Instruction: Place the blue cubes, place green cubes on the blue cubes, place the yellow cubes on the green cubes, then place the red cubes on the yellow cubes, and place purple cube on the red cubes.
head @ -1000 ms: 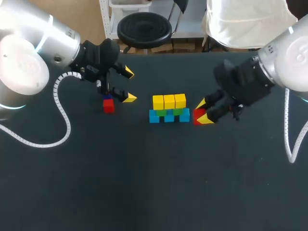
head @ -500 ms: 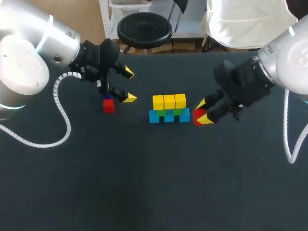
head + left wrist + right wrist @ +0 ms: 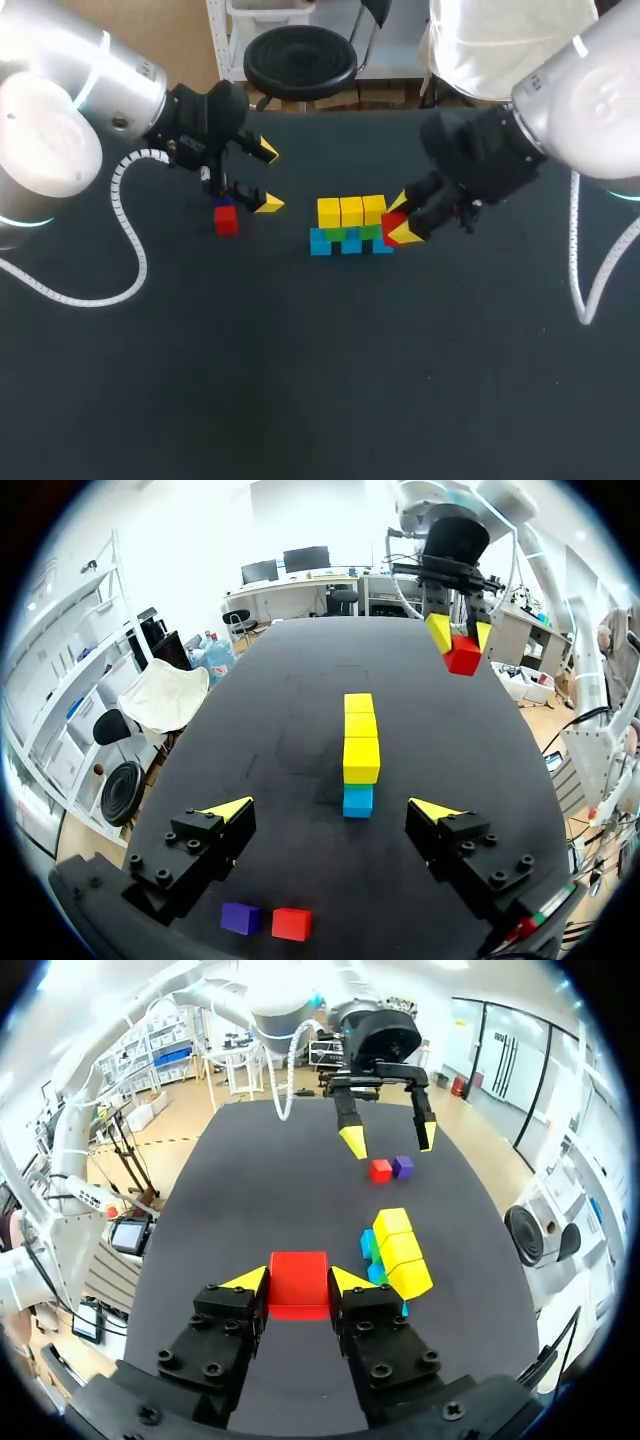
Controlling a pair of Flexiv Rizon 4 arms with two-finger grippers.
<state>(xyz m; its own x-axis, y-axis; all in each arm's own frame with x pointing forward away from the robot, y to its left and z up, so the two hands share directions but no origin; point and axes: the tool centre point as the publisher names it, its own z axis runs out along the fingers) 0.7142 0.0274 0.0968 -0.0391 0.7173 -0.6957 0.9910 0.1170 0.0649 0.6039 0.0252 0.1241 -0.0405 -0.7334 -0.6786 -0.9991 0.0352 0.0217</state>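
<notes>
Mid-table stands a stack: three yellow cubes (image 3: pixel 351 210) on green cubes (image 3: pixel 352 232) on blue cubes (image 3: pixel 320 243). My right gripper (image 3: pixel 398 222) is shut on a red cube (image 3: pixel 393 224), held well above the table at the stack's right end. The right wrist view has that red cube (image 3: pixel 298 1283) between the fingers, with the stack (image 3: pixel 400 1250) ahead and to one side. My left gripper (image 3: pixel 268 178) hangs open left of the stack. Another red cube (image 3: pixel 226 220) lies below it on the table. In the left wrist view that red cube (image 3: pixel 291 923) lies beside a purple cube (image 3: pixel 241 917).
The dark table (image 3: pixel 300 360) is bare in front of the stack. The left arm's white cable (image 3: pixel 128 240) loops over the table's left side. The table's far edge runs just behind both grippers.
My right gripper has carried the red cube left and slightly up, from beside the stack to its right end. The left arm has stayed put.
</notes>
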